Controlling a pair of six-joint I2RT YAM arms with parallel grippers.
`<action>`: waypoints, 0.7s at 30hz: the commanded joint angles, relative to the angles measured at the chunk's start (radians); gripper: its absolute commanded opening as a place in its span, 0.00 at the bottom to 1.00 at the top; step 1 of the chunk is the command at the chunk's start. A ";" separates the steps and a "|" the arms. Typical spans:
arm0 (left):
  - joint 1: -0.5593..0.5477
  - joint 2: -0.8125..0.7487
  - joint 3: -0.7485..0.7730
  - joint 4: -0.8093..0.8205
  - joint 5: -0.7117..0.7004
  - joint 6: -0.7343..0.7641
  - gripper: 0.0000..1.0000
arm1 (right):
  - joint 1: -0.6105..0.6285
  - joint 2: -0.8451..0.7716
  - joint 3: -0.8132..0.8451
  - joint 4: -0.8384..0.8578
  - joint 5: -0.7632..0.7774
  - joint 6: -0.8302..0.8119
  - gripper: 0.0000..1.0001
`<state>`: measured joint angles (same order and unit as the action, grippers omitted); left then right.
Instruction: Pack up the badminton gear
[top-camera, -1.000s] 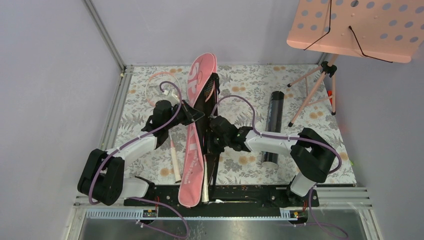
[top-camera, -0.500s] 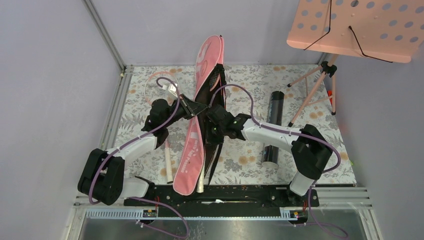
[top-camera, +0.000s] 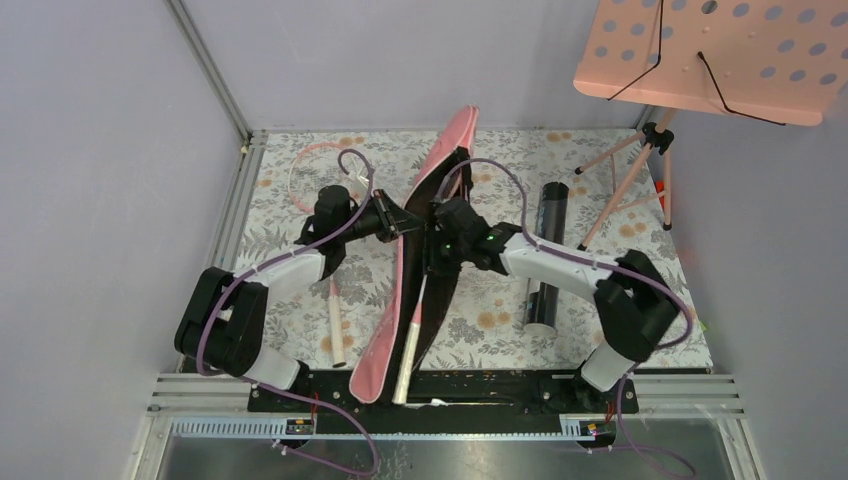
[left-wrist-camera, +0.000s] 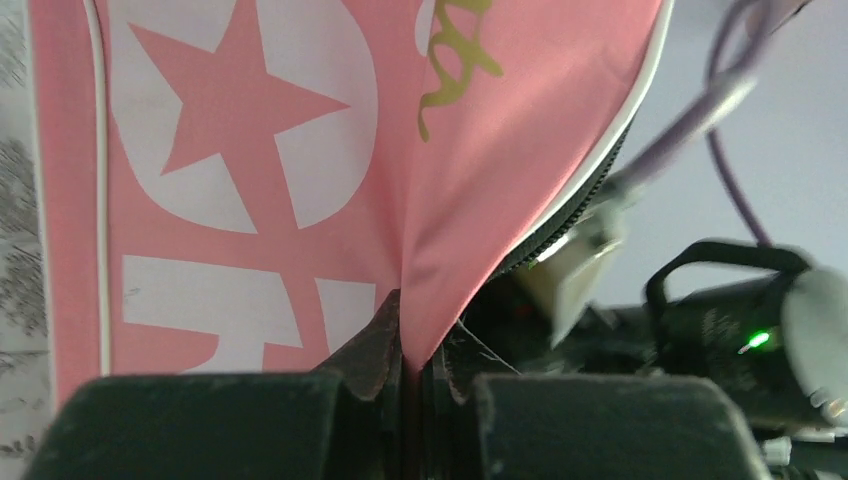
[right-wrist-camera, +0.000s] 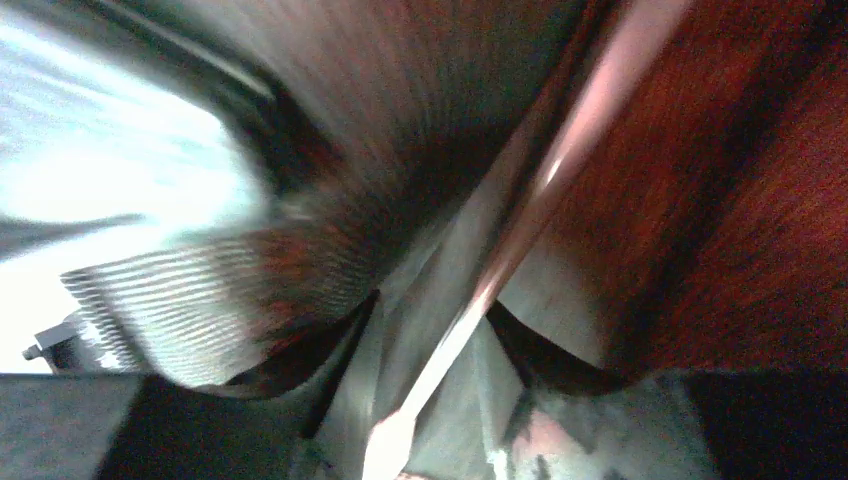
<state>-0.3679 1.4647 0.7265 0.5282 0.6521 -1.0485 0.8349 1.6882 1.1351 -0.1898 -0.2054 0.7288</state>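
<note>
On the flowered table (top-camera: 270, 210), one racket (top-camera: 334, 322) lies flat at the left. Its pink hoop points to the far side and its white handle points toward the arm bases. Just right of it, the left gripper (left-wrist-camera: 410, 372) is closed tight on a fold of the pink cover (left-wrist-camera: 250, 150), pinching the fabric near its zipped edge. The cover is held up off the table on its edge and runs slantwise from the back wall down to the near rail. A second racket (top-camera: 410, 345) sits in the cover, with its white handle sticking out of the low near end. The right gripper (right-wrist-camera: 430, 340) is pushed into the dark inside of the cover from the other side. Its jaws stand apart and the thin pink shaft of that racket runs through the gap, but the view is too blurred to show whether they touch. Farther right, a black tube (top-camera: 553, 210) lies on the table, partly under the right arm. A pink music stand (top-camera: 715, 55) stands in the far right corner.
</note>
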 joint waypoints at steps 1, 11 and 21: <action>-0.004 0.015 0.086 -0.026 0.202 -0.059 0.00 | -0.034 -0.193 -0.048 0.029 0.121 -0.109 0.50; 0.005 0.051 0.104 -0.036 0.188 -0.071 0.00 | -0.034 -0.631 -0.370 -0.014 0.346 -0.103 0.81; 0.004 0.096 0.061 0.115 0.216 -0.166 0.00 | -0.034 -0.639 -0.605 0.230 0.301 -0.020 0.80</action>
<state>-0.3672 1.5661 0.7780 0.4957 0.8154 -1.1553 0.7994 0.9798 0.5663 -0.1101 0.1329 0.6647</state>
